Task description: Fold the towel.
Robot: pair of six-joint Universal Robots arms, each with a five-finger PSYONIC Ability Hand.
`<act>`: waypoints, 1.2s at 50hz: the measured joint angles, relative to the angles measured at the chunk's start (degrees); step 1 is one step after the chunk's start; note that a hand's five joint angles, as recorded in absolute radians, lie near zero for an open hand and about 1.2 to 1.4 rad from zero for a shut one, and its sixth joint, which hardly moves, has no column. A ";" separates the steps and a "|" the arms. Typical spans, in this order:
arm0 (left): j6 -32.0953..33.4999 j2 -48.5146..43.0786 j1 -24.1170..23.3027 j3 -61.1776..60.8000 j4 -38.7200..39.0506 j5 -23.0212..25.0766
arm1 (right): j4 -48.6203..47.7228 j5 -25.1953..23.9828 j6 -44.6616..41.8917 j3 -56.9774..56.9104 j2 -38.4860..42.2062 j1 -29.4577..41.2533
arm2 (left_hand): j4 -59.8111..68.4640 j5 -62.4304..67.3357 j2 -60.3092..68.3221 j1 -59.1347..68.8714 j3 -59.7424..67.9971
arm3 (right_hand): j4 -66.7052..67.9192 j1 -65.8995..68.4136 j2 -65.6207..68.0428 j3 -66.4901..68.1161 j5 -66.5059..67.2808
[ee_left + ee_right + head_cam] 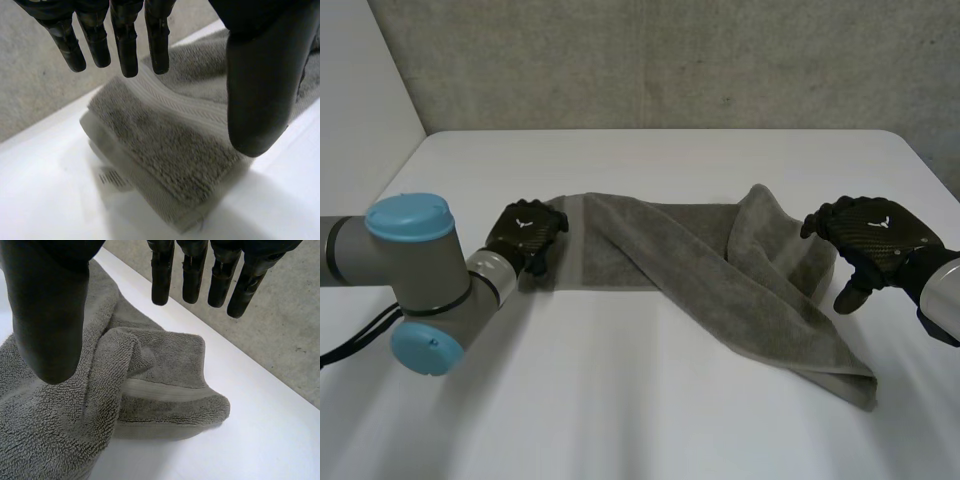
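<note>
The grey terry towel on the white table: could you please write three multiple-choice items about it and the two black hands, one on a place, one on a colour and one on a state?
1. Where over the white table is the left black hand?
A. at one short end of the grey terry towel
B. over the towel's middle
C. near the table's far edge

2. What colour is the towel?
A. white
B. red
C. grey

3. What is the state of the right black hand?
A. pinching the towel
B. open, holding nothing
C. a closed fist

Answers:
1 A: the head view shows it at the towel's end beside the left arm.
2 C: all three views show grey pile.
3 B: its wrist view shows straight fingers, apart from the thumb, above the towel.
</note>
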 measured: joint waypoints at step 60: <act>2.26 -5.25 0.31 8.79 -8.50 0.14 | -0.93 -0.02 -0.51 1.53 1.50 -0.40 | 0.00 12.64 13.64 13.86 0.00 | 0.00 -0.24 0.00 0.00 -0.04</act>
